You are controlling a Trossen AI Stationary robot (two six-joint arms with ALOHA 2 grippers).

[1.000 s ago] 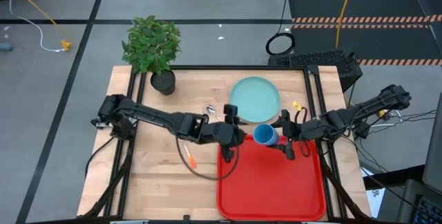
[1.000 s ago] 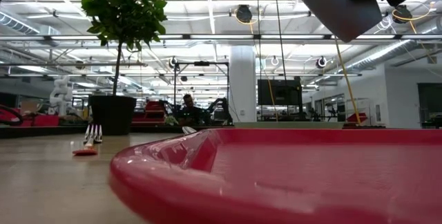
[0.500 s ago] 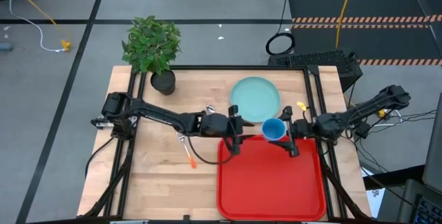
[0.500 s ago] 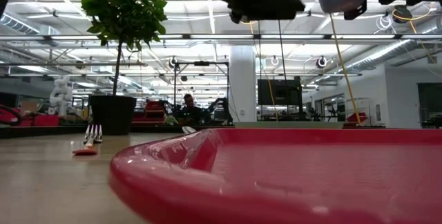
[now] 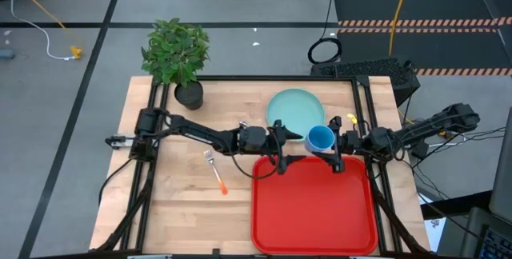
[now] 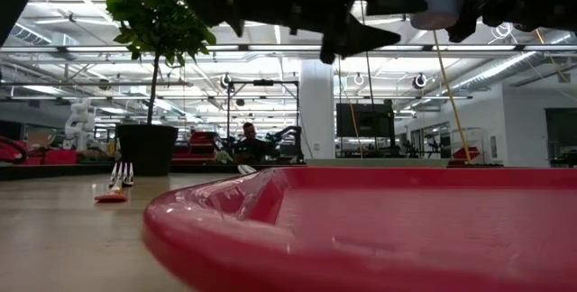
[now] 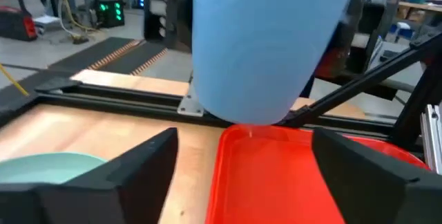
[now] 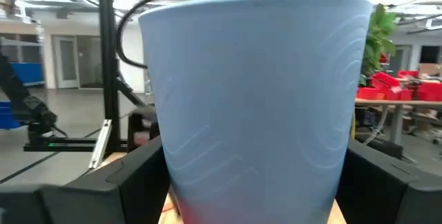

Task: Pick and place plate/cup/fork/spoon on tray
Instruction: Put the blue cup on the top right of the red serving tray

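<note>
Handover at the red rectangular plastic tray's [image 5: 314,211] far edge: right gripper [image 5: 328,144] grasps the small bright-blue cup [image 5: 319,138]; left gripper [image 5: 288,143] opening to take it. Next: grasp cup with left gripper.

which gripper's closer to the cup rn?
Right. The right gripper is closed around the cup, holding it above the table at the tray's far edge. The left gripper is open just beside the cup, not touching it.
</note>
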